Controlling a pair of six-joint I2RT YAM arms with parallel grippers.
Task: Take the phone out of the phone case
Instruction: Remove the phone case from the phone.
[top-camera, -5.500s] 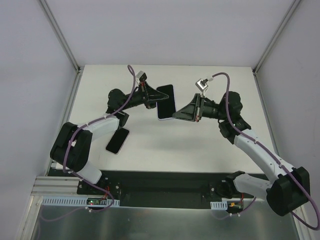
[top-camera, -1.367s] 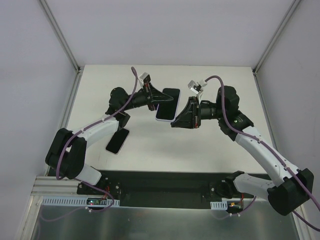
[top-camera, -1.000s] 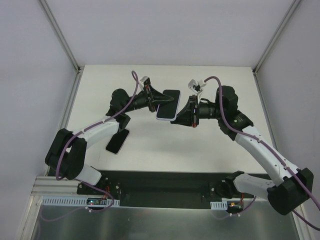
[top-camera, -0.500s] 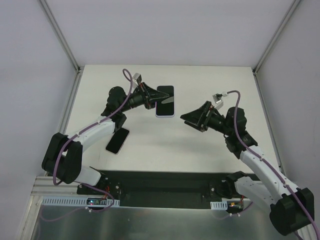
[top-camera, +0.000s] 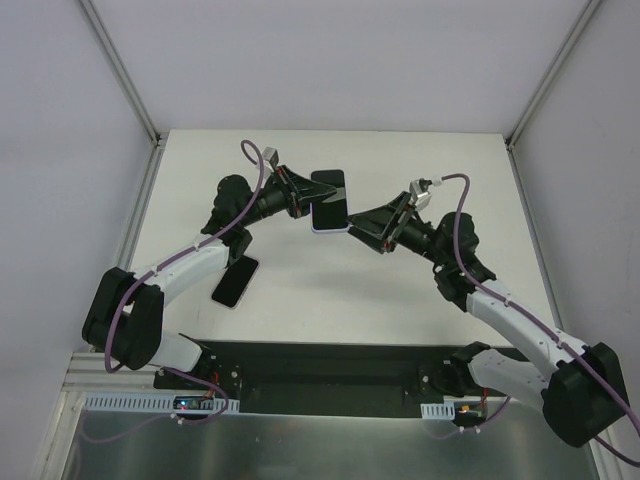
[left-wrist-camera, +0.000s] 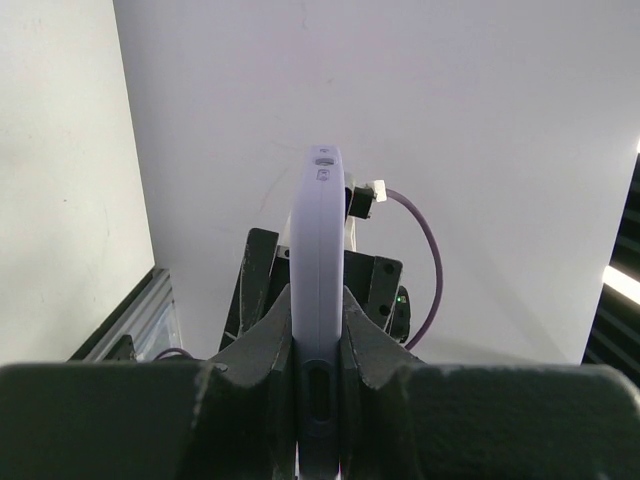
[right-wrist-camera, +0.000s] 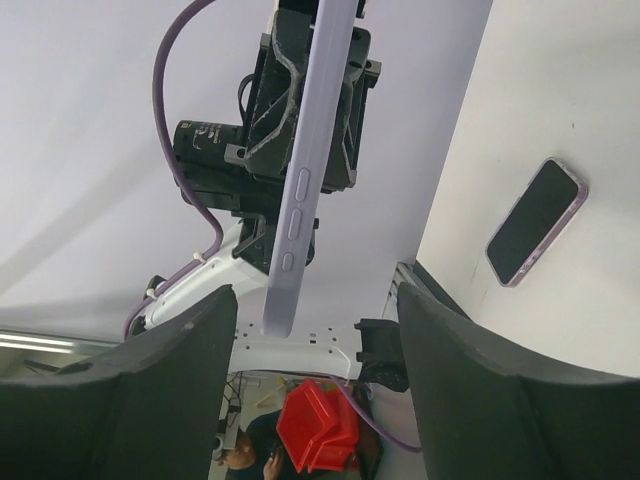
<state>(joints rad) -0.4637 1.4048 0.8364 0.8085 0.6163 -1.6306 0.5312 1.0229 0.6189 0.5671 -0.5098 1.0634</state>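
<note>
A lilac phone case (top-camera: 329, 203) with the dark-faced phone inside it hangs in the air above the white table (top-camera: 400, 160). My left gripper (top-camera: 309, 198) is shut on the case's left end. In the left wrist view the case (left-wrist-camera: 318, 220) stands edge-on, pinched between the gripper's (left-wrist-camera: 317, 300) two fingers. My right gripper (top-camera: 362, 234) is open just right of the case's lower corner. In the right wrist view the case's (right-wrist-camera: 308, 150) free end with its side buttons hangs between the spread fingers of that gripper (right-wrist-camera: 315, 295), touching neither.
A second dark-screened phone with a lilac rim (top-camera: 235, 282) lies flat on the table near the left arm, and shows in the right wrist view too (right-wrist-camera: 535, 222). Metal frame posts (top-camera: 120, 70) stand at the table's back corners. A red bin (right-wrist-camera: 325, 425) sits beyond the table edge.
The right gripper let go of the case's right edge, opened, drew back to the right, then came back near the case's lower corner. The left gripper kept its hold and turned the case slightly.
</note>
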